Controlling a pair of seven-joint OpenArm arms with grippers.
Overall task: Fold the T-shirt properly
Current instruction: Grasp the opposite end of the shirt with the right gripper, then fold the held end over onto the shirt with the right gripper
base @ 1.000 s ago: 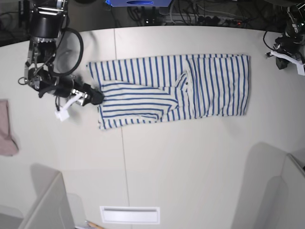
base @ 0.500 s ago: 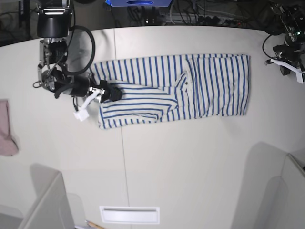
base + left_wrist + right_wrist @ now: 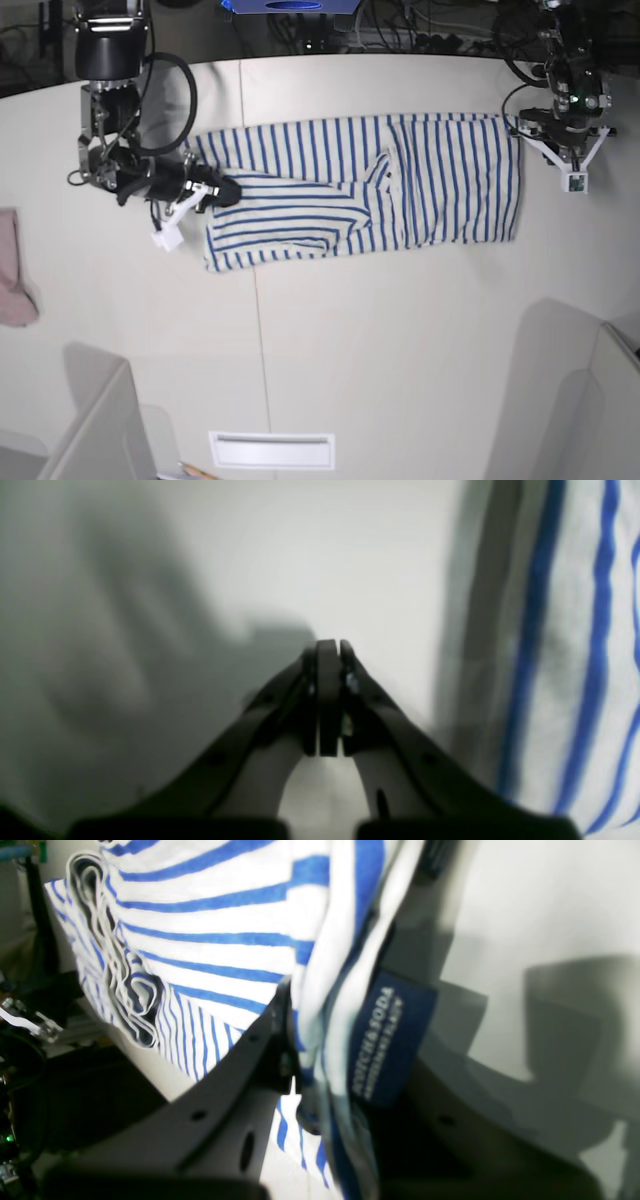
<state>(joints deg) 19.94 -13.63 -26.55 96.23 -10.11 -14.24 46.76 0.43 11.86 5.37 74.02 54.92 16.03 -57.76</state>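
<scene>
The T-shirt (image 3: 400,180), white with thin blue stripes, lies flat and partly folded across the table (image 3: 400,330). My right gripper (image 3: 226,190) is shut on the shirt's left edge. In the right wrist view (image 3: 320,1010) bunched striped cloth and a dark blue tag (image 3: 390,1040) sit between the jaws. My left gripper (image 3: 524,124) is at the shirt's far right corner. In the left wrist view (image 3: 327,647) it is shut and empty over bare table, with the shirt's edge (image 3: 575,630) just beside it.
A small pink cloth (image 3: 12,270) lies at the table's left edge. A white slot plate (image 3: 272,450) sits near the front edge. Grey panels (image 3: 100,430) stand at both front corners. Cables and gear crowd the back edge.
My left arm has moved in from the far right to the shirt's right corner. My right gripper pushed the left edge rightward over the shirt, then eased back slightly.
</scene>
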